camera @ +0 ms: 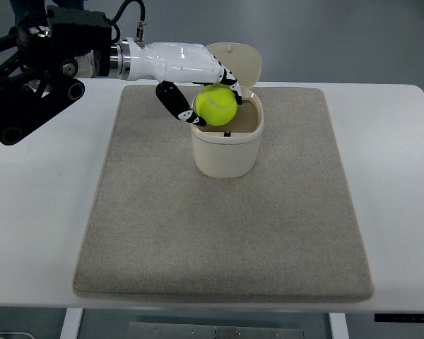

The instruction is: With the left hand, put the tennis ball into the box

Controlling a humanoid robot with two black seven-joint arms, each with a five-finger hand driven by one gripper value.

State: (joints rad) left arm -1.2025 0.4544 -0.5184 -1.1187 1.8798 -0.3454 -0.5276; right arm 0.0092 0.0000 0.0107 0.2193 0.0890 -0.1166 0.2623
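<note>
White tabletop (49, 212) carrying a grey felt mat (226, 233), seen steeply from above in the top view. You see the left hand (191, 81) reaching in from the upper left, its fingers (173, 102) curled around the tennis ball (215, 104). You can judge the ball poised directly over the open mouth of the cream box (227, 152), whose lid (234, 62) stands hinged back. Pickup and carry look complete; release into the box remains. No right hand appears.

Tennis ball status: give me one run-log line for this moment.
left hand: shut on tennis ball | ball: above open box, not released | lid: tipped back | right hand: not in view
</note>
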